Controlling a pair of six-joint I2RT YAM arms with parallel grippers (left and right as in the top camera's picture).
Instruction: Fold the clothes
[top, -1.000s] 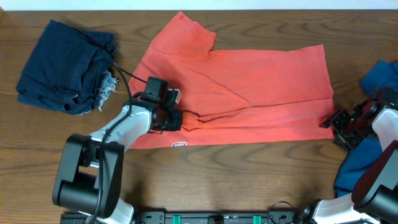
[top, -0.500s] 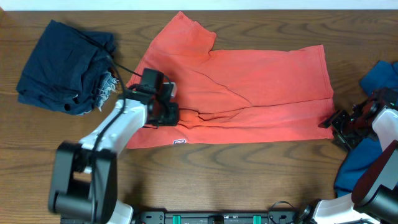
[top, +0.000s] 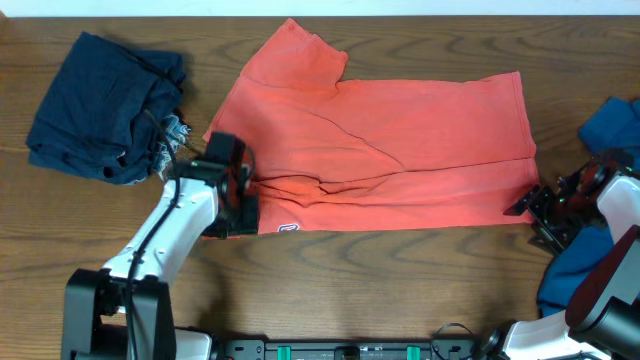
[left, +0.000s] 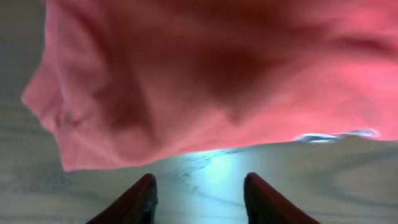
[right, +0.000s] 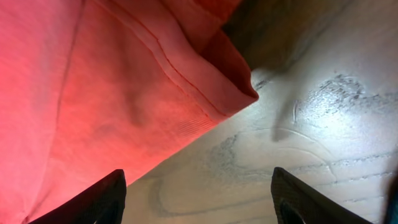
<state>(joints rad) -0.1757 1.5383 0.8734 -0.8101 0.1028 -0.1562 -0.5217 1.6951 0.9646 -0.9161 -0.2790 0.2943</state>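
**Wooden surface, coral T-shirt lying between two spread end effectors**

Dark wood-grain surface (top: 400, 280) carries everything, and the coral-red T-shirt (top: 420, 140) lies across its middle as the widest thing on it. The shirt is flat, with a sleeve (top: 300, 55) at its far-left end and its hem forming the right edge. A soft crease runs slantwise across the cloth. A small white label (top: 288, 229) sits on the shirt's near edge, toward its left end.

The left end effector (top: 242, 208) is at the T-shirt's near-left corner and overlaps the cloth's edge in the overhead view. From its wrist camera, the left end effector (left: 200, 199) has its fingers (left: 134, 202) spread apart. Only bare surface lies between them, and the shirt's rumpled edge sits just beyond the tips, so nothing is pinched.

The right end effector (top: 530, 205) is just off the T-shirt's near-right corner. In the wrist view, the right end effector (right: 199, 199) is spread wide and holds nothing. The stitched hem corner (right: 239, 93) lies ahead of it, apart from both fingers.

Left of the T-shirt lies a crumpled dark navy garment (top: 100, 105), close to the sleeve side but apart from the shirt. Right of the T-shirt, bright blue cloth (top: 612, 125) lies bunched near the surface's edge.
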